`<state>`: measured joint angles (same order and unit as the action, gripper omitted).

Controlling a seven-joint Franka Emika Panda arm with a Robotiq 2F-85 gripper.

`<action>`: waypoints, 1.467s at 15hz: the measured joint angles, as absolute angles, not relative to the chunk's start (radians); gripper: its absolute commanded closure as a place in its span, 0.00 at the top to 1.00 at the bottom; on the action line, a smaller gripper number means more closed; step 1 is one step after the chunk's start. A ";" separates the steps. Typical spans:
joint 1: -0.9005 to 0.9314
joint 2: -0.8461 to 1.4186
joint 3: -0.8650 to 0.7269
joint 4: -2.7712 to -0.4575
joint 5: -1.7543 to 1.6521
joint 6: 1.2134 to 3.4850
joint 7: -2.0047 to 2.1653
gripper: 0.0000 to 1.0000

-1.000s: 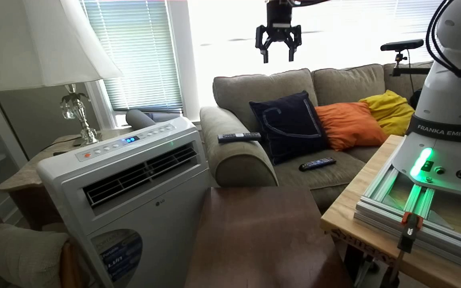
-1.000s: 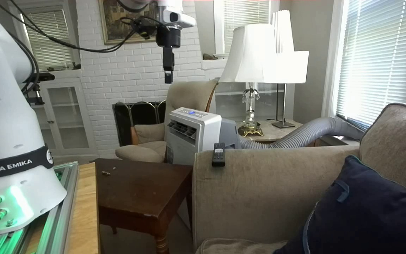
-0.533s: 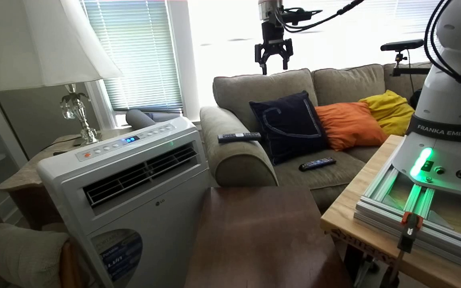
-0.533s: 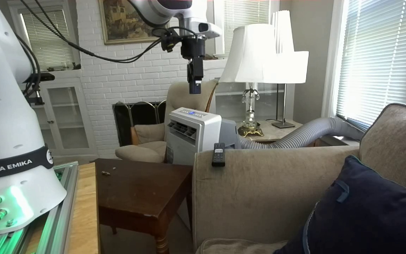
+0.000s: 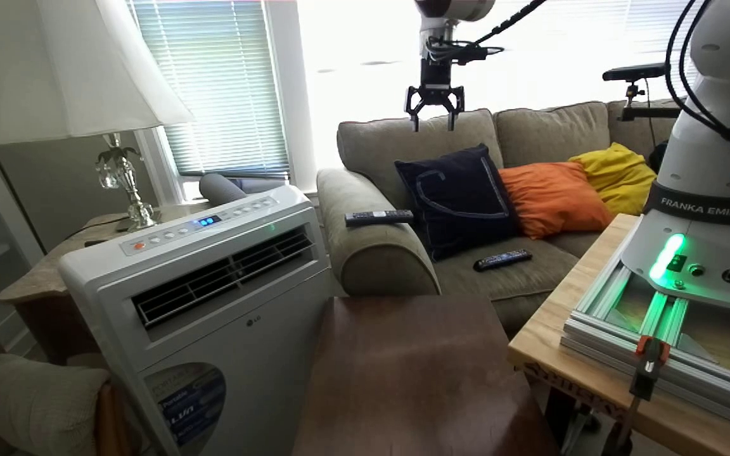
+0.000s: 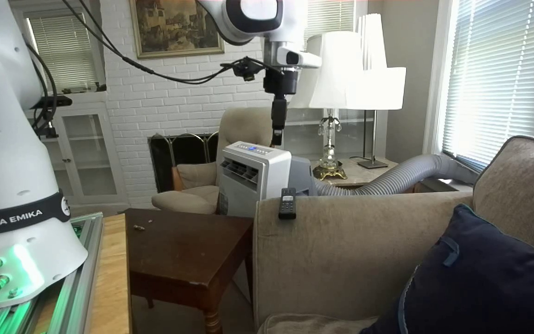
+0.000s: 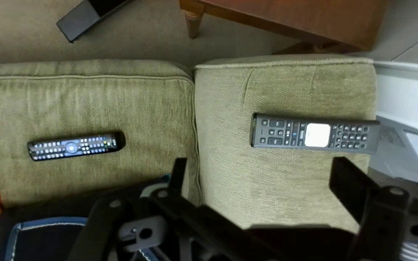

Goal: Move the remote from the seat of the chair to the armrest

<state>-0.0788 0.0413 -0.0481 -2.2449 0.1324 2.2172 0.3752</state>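
While the window blinds are glowing with daylight in the upper left of an exterior view, the wide beige-grey couch is stretching from the middle toward the upper right. On its woven seat — left of centre in the wrist view — the remote is lying flat, its buttons facing up. A second, dark grey remote is resting across the armrest at the right of the wrist view, its right end reaching the outer edge. Well above both remotes, the gripper is hanging at the upper middle of an exterior view, its jaws standing wide apart. A navy pillow is leaning against the couch back beside the armrest, with an orange pillow and a yellow pillow following toward the right. Filling much of the left half, a white air conditioner is standing beside the armrest, while a glossy brown table is taking up the bottom middle and a pale wooden bench is bearing the robot's base at right. A white brick wall is showing across the background in an exterior view, with a framed painting hanging at the top, a beige armchair sitting near the centre and a grey ribbed hose curving toward the blinds at right.
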 measured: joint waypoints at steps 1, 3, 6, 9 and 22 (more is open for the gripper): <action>-0.085 0.068 -0.065 -2.240 0.152 2.247 0.387 1.00; -0.102 0.118 -0.098 -2.235 0.183 2.319 0.403 1.00; -0.135 0.192 -0.144 -2.225 0.239 2.386 0.424 1.00; -0.170 0.261 -0.155 -2.194 0.303 2.271 0.361 1.00; -0.166 0.473 -0.149 -2.079 0.437 2.476 0.528 1.00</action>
<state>-0.1663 0.4731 -0.1493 -2.0787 0.4374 2.4764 0.5281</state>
